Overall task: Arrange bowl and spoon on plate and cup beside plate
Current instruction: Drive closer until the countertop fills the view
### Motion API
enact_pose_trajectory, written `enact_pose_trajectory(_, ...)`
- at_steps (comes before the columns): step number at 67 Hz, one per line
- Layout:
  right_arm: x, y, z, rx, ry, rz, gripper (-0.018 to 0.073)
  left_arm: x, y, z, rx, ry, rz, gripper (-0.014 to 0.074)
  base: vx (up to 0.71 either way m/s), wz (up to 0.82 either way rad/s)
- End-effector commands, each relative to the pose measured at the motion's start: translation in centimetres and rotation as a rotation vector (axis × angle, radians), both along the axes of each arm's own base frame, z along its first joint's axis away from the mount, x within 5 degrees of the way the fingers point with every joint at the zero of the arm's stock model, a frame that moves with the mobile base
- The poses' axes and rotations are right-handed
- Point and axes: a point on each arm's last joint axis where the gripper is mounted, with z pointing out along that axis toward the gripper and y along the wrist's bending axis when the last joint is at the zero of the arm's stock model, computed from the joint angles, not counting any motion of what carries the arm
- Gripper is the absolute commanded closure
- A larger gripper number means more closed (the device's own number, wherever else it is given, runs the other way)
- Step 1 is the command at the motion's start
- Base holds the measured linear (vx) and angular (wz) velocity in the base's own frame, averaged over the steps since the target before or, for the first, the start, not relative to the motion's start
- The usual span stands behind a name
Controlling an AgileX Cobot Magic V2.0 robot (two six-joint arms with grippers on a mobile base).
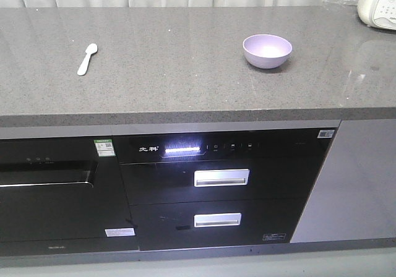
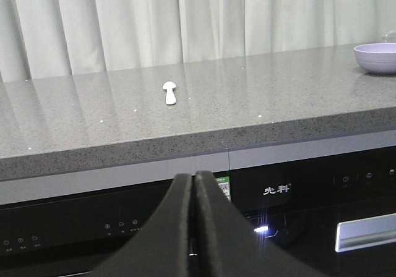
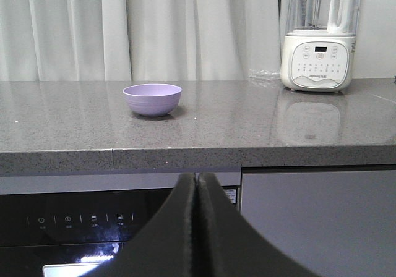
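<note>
On the grey speckled countertop [image 1: 185, 98], one bowl [image 1: 267, 51] is seen to the right of centre. It stands upright, lavender outside and paler within. One spoon [image 1: 87, 58] is found too, laid flat well apart from the bowl, out on the left side. Its rounded head is turned toward the back of the counter and its handle is angled toward the front-left. The two are not touching.

One white blender [image 3: 318, 48] stands at the back right corner, a clear jug set on its button-faced base. Pale curtains [image 3: 154, 29] are hung behind the counter.

Below the counter, two drawers are counted, stacked. The upper handle [image 1: 221, 177] and the lower handle [image 1: 217, 219] are both silver, and one white strip [image 1: 181, 149] is lit above them. One black appliance front [image 1: 55, 190] is set to their left.

Two grippers are in play. The left gripper [image 2: 193, 178] is held low in front of the cabinets, its fingers pressed together with nothing between them, and the spoon [image 2: 169, 93] lies far ahead of it. The right gripper [image 3: 197, 178] is likewise closed on nothing, with the bowl [image 3: 152, 99] up ahead and slightly left.
</note>
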Motion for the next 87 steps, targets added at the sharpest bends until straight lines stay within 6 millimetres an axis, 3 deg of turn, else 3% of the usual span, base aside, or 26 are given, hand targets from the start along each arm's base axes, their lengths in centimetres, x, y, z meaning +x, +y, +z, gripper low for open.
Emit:
enact_pose_trajectory(1,-0.11,-0.04,0.61,-0.012,-0.080,-0.008,0.0565,-0.09,-0.14,0.95,-0.016,-0.086,-0.016,0.0603,0.04,-0.01)
enact_pose_trajectory(87,-0.11,-0.04,0.61,-0.012,-0.080,-0.008,0.0565,-0.09,-0.14,0.95,-0.016,-0.086,-0.016,0.0603,0.06,-0.02)
